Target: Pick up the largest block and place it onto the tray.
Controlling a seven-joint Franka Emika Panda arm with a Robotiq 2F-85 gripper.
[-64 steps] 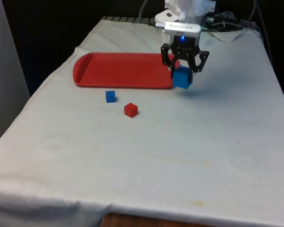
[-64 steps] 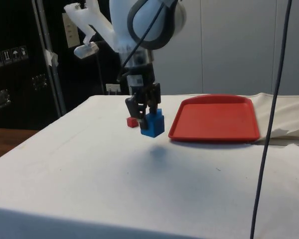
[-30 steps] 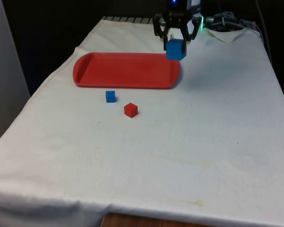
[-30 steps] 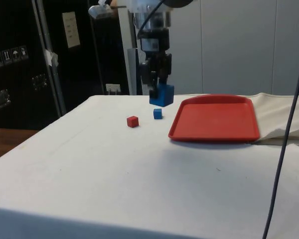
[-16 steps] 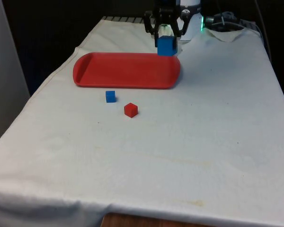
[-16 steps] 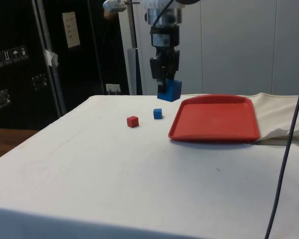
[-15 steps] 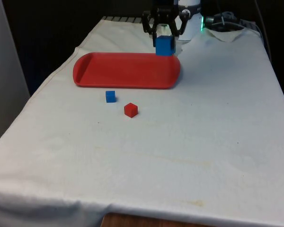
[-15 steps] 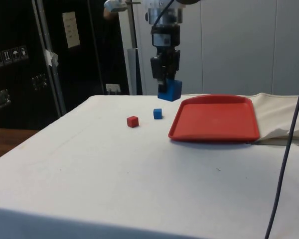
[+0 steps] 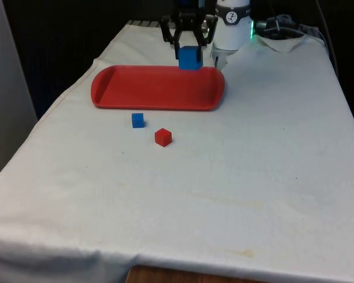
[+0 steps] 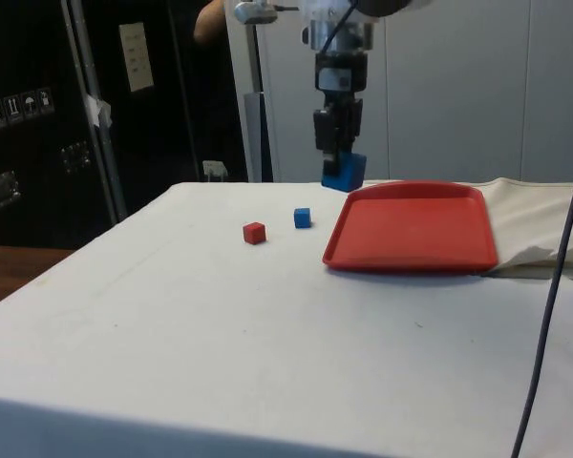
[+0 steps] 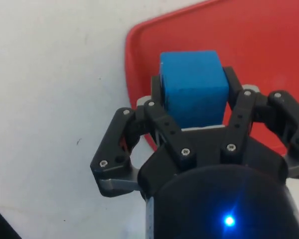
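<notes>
In the front view, going left to right, the red tray (image 9: 135, 88) lies at the far left part of the surface (image 9: 253, 177) and nothing rests in it yet; a small blue block (image 9: 138, 120) sits just near of the tray's near rim, and a small red block (image 9: 163, 137) lies a little right and nearer, both untouched on the white cloth; further right, above the tray's far right corner, the pincer (image 9: 189, 42) hangs in the air, clamped on the large blue block (image 9: 190, 58); the side view shows that block (image 10: 344, 173) held clear of the surface, raised above the tray's (image 10: 411, 229) corner region, with the pincer (image 10: 338, 145) pointing straight down; in the wrist view the fingers (image 11: 165, 128) press the two sides of the large blue block (image 11: 193, 87), and under it lies the rim (image 11: 134, 74) of the tray with white cloth beside it, so the block seems to stand right over the edge, not yet well inside; by my reckoning the pick is done and the carry is nearly done; what is left is to bring the block further over the tray's floor, lower it, part the fingers and lift away
</notes>
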